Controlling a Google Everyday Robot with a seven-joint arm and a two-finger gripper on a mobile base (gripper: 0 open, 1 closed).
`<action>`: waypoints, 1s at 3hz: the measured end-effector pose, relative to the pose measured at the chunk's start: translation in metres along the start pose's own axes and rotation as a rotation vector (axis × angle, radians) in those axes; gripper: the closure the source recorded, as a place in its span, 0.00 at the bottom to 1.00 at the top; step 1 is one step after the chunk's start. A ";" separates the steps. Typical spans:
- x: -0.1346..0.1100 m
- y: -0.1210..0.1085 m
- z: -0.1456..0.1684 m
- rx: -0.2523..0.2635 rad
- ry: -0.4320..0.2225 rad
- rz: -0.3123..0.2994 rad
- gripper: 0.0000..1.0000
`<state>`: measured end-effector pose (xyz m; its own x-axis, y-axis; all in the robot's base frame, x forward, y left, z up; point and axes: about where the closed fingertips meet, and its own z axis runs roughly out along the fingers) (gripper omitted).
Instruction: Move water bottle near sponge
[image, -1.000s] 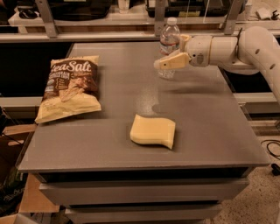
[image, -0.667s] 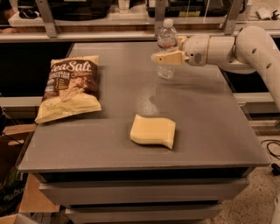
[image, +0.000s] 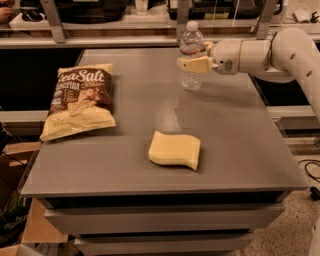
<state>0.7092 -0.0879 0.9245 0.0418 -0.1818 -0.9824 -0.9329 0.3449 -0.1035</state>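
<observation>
The water bottle, clear and ribbed with a white cap, stands upright at the back middle of the grey table. My gripper reaches in from the right on a white arm and is at the bottle's mid height, its cream-coloured tip crossing the front of the bottle. The bottle's base rests on the table. The pale yellow sponge lies flat near the table's front middle, well in front of the bottle and apart from it.
A sea-salt chip bag lies on the table's left side. A shelf rail with metal posts runs behind the table. Drawers sit below the table's front edge. Cardboard lies on the floor at the lower left.
My gripper has been closing while reaching across the bottle's body. The bottle, sponge and chip bag have stayed in place.
</observation>
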 end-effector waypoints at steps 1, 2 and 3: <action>-0.007 0.006 -0.005 -0.022 0.033 -0.037 1.00; -0.017 0.017 -0.010 -0.057 0.088 -0.073 1.00; -0.025 0.032 -0.018 -0.108 0.102 -0.076 1.00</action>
<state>0.6721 -0.0894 0.9488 0.0823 -0.2984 -0.9509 -0.9616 0.2268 -0.1544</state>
